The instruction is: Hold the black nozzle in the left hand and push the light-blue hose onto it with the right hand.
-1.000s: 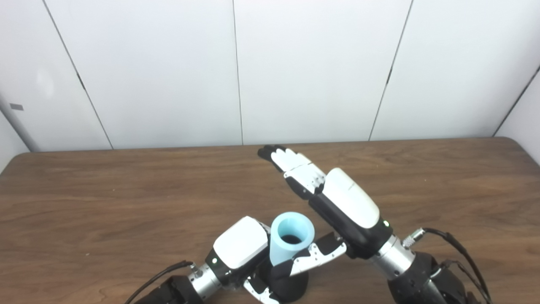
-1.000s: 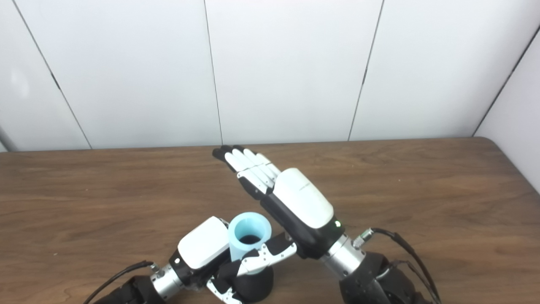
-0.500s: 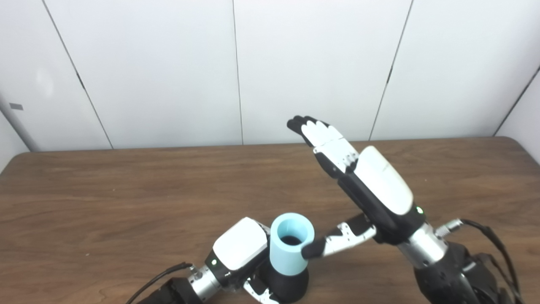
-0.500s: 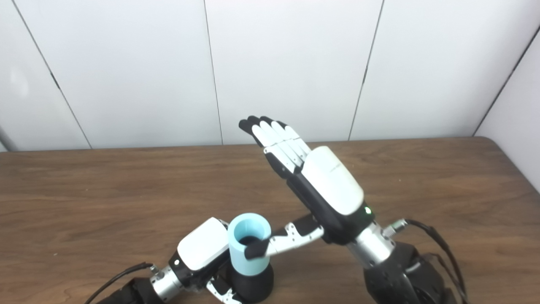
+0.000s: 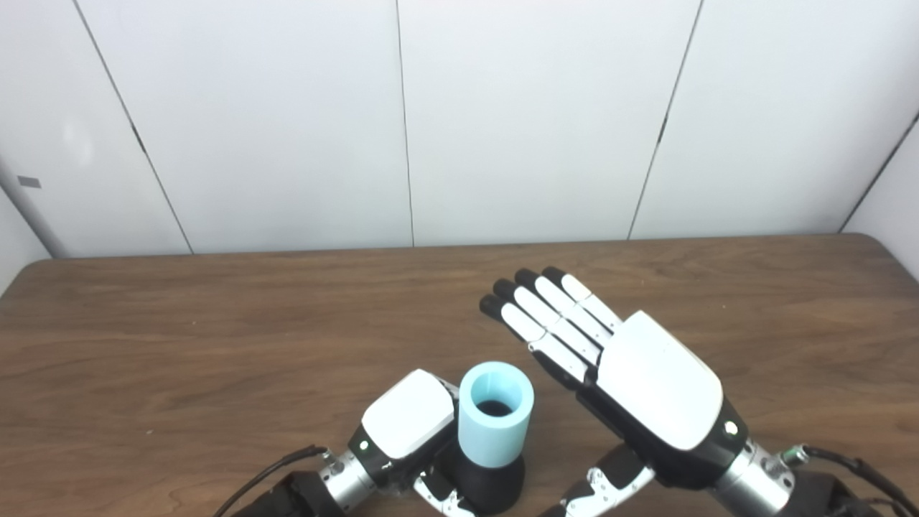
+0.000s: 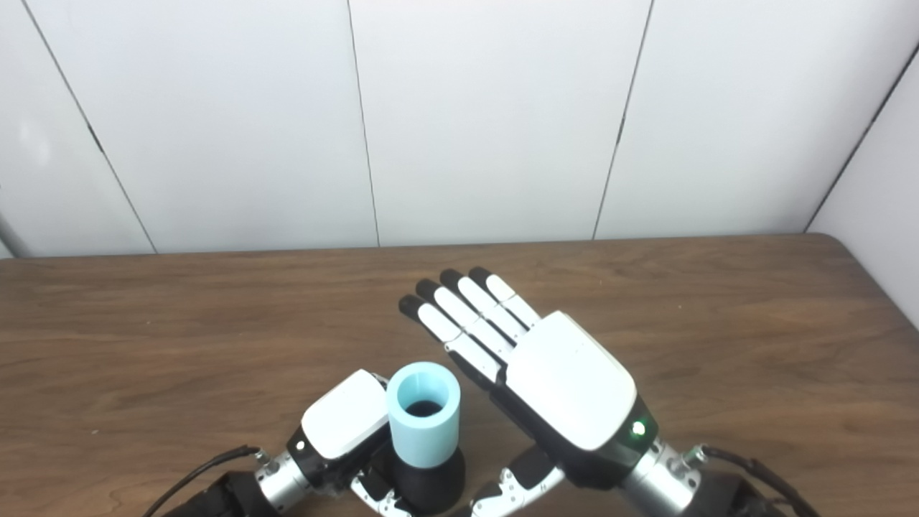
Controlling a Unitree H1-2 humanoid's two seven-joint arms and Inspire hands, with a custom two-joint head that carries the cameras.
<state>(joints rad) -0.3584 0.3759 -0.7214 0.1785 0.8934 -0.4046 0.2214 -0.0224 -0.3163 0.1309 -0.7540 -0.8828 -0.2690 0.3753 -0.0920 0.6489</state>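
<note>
A brown wooden desk (image 5: 215,337) stands against a white panelled wall (image 5: 502,115), seen from above by 2 head cameras set side by side. Near the bottom edge, the left hand (image 5: 409,427) is wrapped around a black nozzle (image 5: 495,485), its white back facing up and its fingers (image 5: 438,495) curled round the nozzle's rounded base (the fingers are mostly hidden under the hand and the nozzle). The nozzle stands upright on the desk, touching the left hand on that hand's right side.

A light-blue hose (image 5: 495,413), a short, thick tube, sits upright on top of the nozzle with its open end facing the cameras. Its lower end covers the nozzle's top, and dark shows inside the opening. How far down it is seated cannot be told.

The right hand (image 5: 632,380) hovers just to the right of the hose, apart from it and holding nothing. It is spread flat, back upward, with its fingers (image 5: 546,316) straight and slightly fanned, pointing away and to the left, past the hose. Its thumb (image 5: 603,488) hangs below the palm, near the nozzle's base but not touching it.
</note>
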